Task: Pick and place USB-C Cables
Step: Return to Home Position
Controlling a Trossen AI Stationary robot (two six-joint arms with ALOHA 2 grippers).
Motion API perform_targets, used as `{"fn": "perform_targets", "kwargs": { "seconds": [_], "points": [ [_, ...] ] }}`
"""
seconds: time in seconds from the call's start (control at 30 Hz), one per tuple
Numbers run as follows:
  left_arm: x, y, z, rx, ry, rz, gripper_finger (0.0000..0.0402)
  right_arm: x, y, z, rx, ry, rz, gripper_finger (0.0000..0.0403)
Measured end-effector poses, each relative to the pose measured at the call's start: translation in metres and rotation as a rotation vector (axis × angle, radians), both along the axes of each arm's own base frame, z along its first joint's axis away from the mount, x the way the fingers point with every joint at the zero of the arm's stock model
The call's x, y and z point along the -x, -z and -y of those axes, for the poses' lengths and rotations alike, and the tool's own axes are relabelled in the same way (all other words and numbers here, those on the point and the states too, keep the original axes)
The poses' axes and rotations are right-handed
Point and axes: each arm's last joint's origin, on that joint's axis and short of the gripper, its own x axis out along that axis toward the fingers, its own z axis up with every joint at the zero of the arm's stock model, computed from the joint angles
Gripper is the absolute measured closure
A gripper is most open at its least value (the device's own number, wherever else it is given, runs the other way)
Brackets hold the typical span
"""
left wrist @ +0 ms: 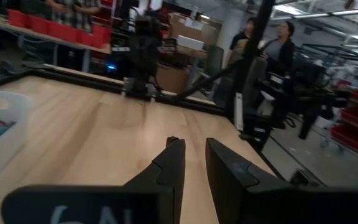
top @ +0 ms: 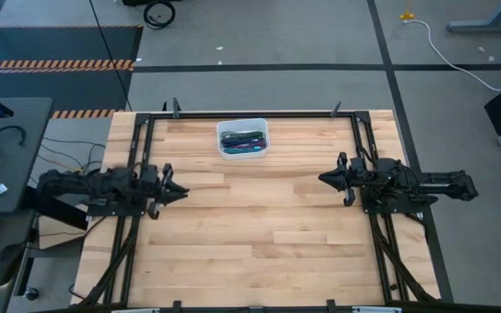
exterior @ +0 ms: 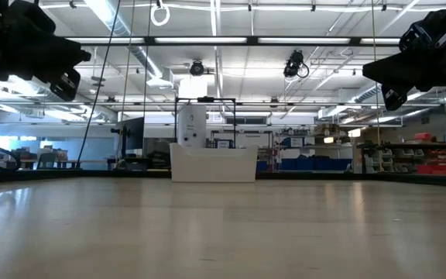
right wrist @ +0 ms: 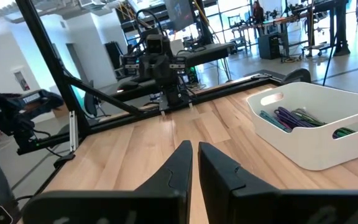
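Left gripper (left wrist: 193,143) is empty, fingers a sliver apart; right gripper (right wrist: 194,147) is empty too, fingers all but pressed together. Each hangs over bare table (top: 259,235) on its own side, facing the other across the middle, well apart from the white bin (top: 223,153) at the far edge. The USB-C Cables (top: 243,141) lie heaped inside that bin. Sorting looks done; this reads as homing, so next is just settling both arms at rest.
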Motion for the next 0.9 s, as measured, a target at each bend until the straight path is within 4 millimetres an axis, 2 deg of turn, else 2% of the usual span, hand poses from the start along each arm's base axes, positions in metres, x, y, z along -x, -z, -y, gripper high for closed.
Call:
{"fn": "perform_targets", "kwargs": {
  "seconds": [0.9],
  "points": [
    [0.0002, 0.0005, 0.0031, 0.004, 0.03, -0.005, 0.0339, 0.0, 0.0, 0.0, 0.0, 0.0, 0.0, 0.037]
  ]
}}
